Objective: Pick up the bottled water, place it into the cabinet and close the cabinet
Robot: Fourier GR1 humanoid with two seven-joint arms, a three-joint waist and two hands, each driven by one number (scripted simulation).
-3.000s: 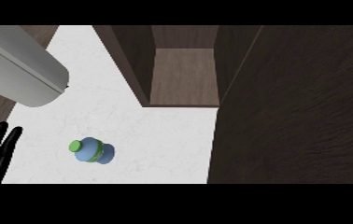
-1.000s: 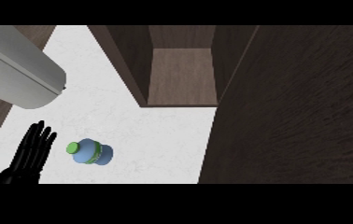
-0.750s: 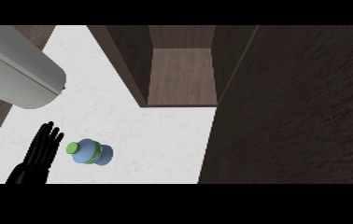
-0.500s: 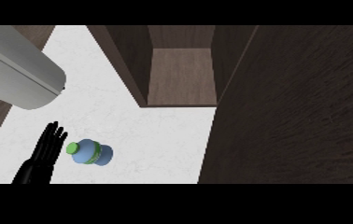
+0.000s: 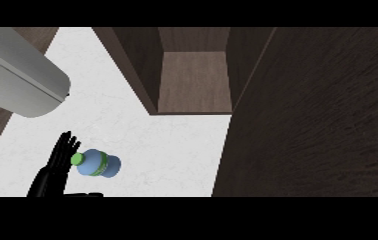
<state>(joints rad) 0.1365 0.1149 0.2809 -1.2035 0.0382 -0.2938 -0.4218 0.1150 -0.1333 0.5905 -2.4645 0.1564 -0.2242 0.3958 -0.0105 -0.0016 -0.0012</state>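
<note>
At the lower left of the frame, the left hand (image 5: 56, 165) is released, fingers straight, right beside the bottled water (image 5: 96, 163) standing on the counter (image 5: 170, 139). Straight fingers could nudge the bottle and tip it over before they curl round it. The open cabinet (image 5: 193, 79) waits at upper centre; the right hand shows nowhere.

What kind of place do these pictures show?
Most likely a kitchen: a white marbled counter, a dark wooden cabinet standing open on it, and a bottled water beside the left robot hand.
</note>
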